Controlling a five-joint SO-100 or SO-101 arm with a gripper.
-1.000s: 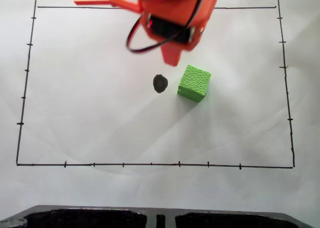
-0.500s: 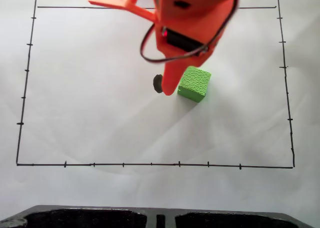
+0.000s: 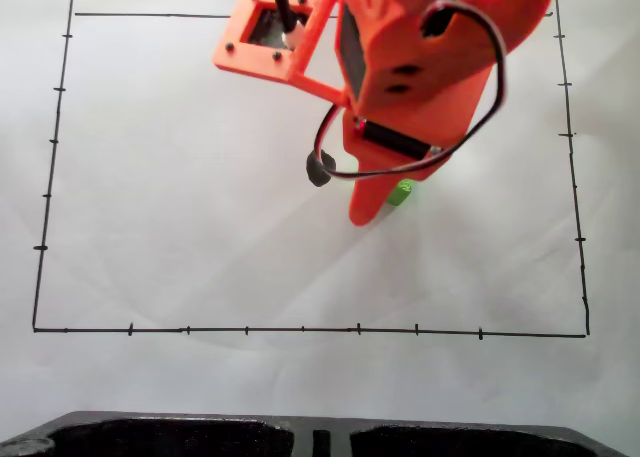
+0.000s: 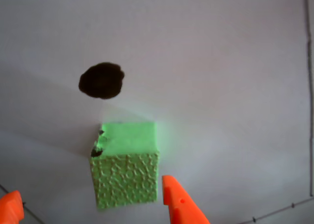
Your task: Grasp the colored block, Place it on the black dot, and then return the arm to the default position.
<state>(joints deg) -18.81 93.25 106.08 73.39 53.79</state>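
Observation:
In the wrist view the colored block [image 4: 126,170], a lime-green cube with a crackled face, sits on the white paper just below the black dot [image 4: 101,80] and apart from it. My gripper [image 4: 91,192] is open, with its orange fingertips [image 4: 179,204] on either side of the cube's near face. The right tip is close to the cube and the left tip stands well off it. In the fixed view the orange arm [image 3: 420,67] hangs over the cube, leaving a green corner [image 3: 401,192] showing. Its pointed finger [image 3: 362,205] reaches down between the black dot [image 3: 316,169] and the cube.
A hand-drawn black border with tick marks [image 3: 300,329] frames the white paper. A dark, black object [image 3: 320,437] runs along the bottom edge of the fixed view. A black cable [image 3: 470,127] loops off the arm near the dot.
The arm has come down and forward over the cube, covering most of it in the fixed view. The cube and dot have not moved.

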